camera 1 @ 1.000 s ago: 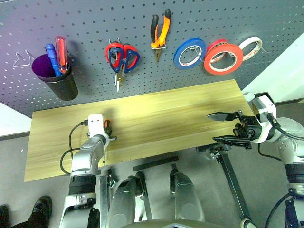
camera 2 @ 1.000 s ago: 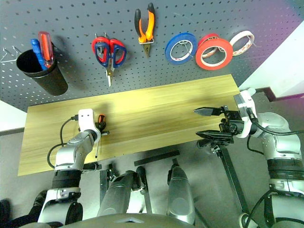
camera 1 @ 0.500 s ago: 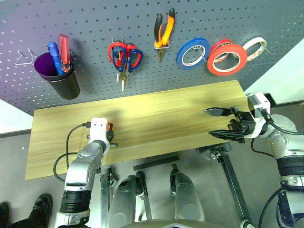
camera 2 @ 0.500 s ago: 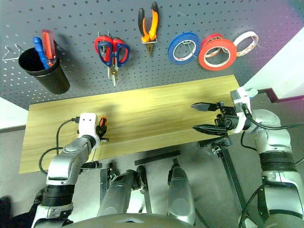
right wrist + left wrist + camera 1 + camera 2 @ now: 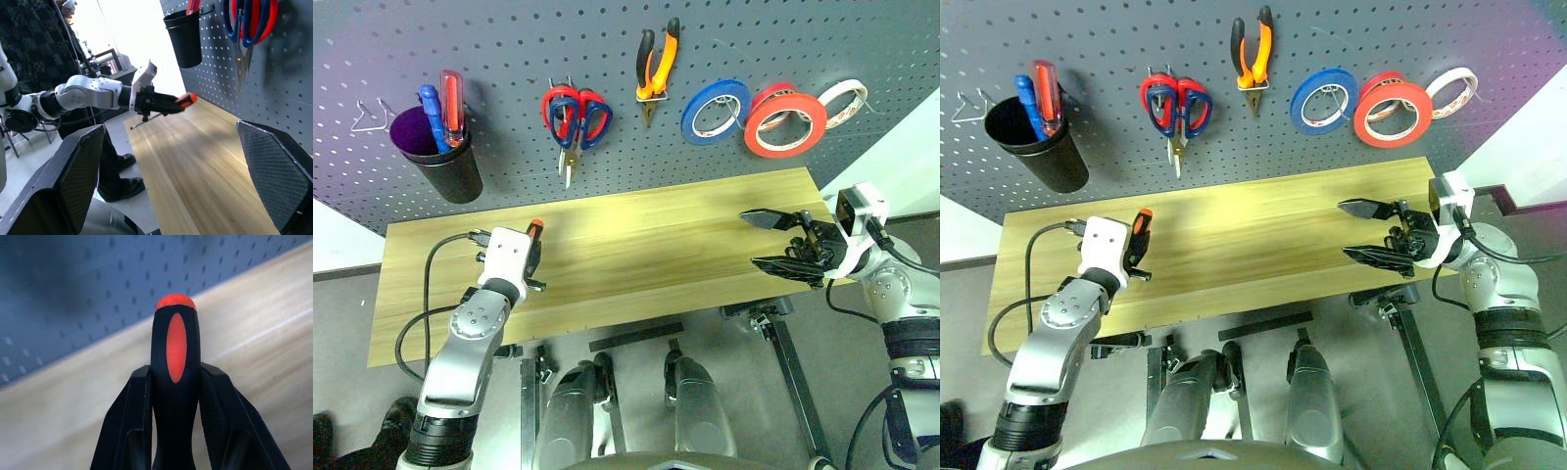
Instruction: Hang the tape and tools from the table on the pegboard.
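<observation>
Since the earlier frame, the left gripper has been raised clear of the long light wooden plank table, and its wrist has been rolled so that the slim screwdriver with the orange-and-black handle now stands off the tabletop on the left side. The handle is clamped between the two black fingers, with the orange butt end pointing towards the large dark grey perforated pegboard.

The right gripper is held with its jaws spread wide and empty, well above the right part of the table.

The wide orange-red tape ring and the orange-and-black-handled pliers are already hung on the pegboard. The table top carries no further tools.

For the step in hand, a raise and reach towards the board is judged appropriate. The black cup holder, in which a blue and a red screwdriver are stored, is the likely destination. The handle should be kept firmly clamped, the shaft turned downward before insertion, and the approach made from above the rim so that the stored screwdrivers are not struck.
</observation>
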You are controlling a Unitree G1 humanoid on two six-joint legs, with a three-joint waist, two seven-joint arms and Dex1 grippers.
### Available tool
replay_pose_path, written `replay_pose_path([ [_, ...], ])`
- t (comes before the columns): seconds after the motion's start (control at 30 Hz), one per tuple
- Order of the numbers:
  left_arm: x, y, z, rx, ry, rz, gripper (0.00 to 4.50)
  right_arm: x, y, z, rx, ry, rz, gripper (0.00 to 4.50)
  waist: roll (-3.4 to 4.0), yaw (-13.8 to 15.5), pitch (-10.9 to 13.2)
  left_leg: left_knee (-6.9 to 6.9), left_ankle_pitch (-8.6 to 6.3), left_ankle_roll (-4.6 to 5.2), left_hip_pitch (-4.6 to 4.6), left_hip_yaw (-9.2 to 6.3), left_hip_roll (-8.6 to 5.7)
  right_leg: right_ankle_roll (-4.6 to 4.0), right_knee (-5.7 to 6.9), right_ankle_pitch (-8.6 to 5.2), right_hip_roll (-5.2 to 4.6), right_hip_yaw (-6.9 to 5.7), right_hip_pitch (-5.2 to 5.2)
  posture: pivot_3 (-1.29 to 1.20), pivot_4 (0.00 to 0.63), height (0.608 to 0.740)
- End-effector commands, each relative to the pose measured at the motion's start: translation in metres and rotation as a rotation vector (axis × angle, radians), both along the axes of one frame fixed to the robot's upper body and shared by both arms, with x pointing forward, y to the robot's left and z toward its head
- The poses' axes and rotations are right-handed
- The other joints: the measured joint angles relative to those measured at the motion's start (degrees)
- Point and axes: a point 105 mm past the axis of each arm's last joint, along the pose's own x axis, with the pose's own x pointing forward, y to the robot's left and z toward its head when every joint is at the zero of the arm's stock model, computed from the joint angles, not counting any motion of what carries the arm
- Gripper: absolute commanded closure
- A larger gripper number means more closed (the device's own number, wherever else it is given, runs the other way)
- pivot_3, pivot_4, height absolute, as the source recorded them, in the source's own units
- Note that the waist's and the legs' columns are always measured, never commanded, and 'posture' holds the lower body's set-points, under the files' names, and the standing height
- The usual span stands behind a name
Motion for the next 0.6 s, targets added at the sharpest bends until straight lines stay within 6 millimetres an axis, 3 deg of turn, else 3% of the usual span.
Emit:
replay_pose_path([
  [0.03,-0.005,-0.005,0.026,0.041,-0.128,-0.044,3.53,0.000,-0.003,0.014,0.021,-0.053,0.007,0.00,0.01,-0.01,-0.11,0.01,0.00,0.00,0.00,0.00,0.00,0.00,0.00,0.01,0.00,-0.01,0.00,-0.21,0.182,0.740],
  [0.6,-0.016,-0.012,0.109,0.189,-0.518,-0.117,3.53,0.011,-0.005,0.018,0.083,-0.057,-0.013,0.00,-0.01,0.01,-4.33,0.12,0.01,0.00,0.02,0.03,0.02,0.02,0.01,0.10,0.23,-0.08,0.08,-0.19,0.106,0.740],
])
